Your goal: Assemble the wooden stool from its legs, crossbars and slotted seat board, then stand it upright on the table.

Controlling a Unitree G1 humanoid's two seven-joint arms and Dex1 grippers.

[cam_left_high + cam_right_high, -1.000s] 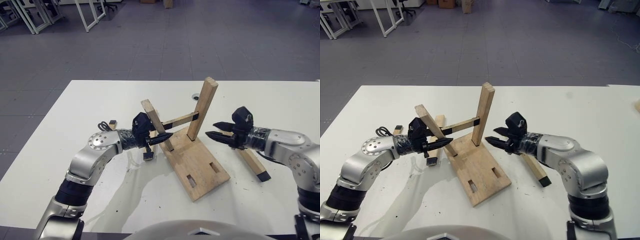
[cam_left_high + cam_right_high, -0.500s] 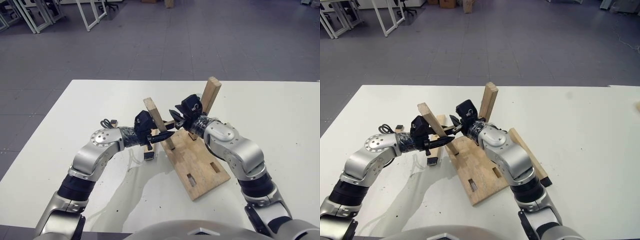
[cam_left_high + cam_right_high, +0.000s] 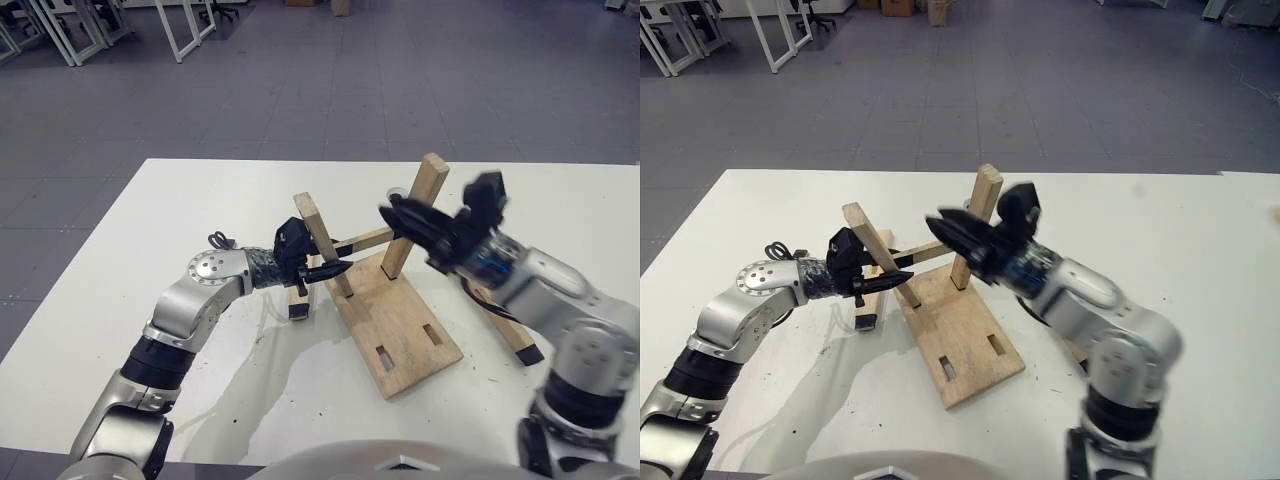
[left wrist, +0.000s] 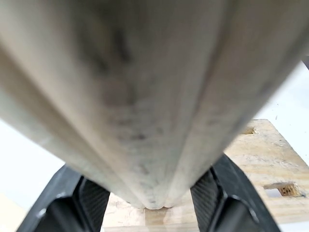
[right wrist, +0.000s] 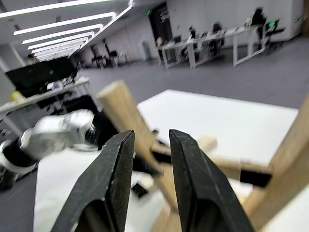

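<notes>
At the near end of the seat board (image 3: 400, 325), two slots (image 3: 383, 357) are not yet filled, so I judge the stool is about half built. One spare leg (image 3: 505, 325) lies on the table just right of the seat board. Over the seat board's left edge, my left gripper (image 3: 335, 268) is clamped on the tilted leg (image 3: 312, 225); its fingers (image 4: 91, 203) press the wood from both sides. The crossbar (image 3: 362, 241) goes from this leg, above the far part of the seat board, to the taller leg (image 3: 422, 195) at its far end. My right gripper (image 5: 150, 139) is moving fast beside the crossbar, fingers a little apart and holding nothing. To do this step well, I think the left hold must be firm and without twist. The right fingers should come on both sides of the crossbar before closing, then push straight along the joint, not sideways.
</notes>
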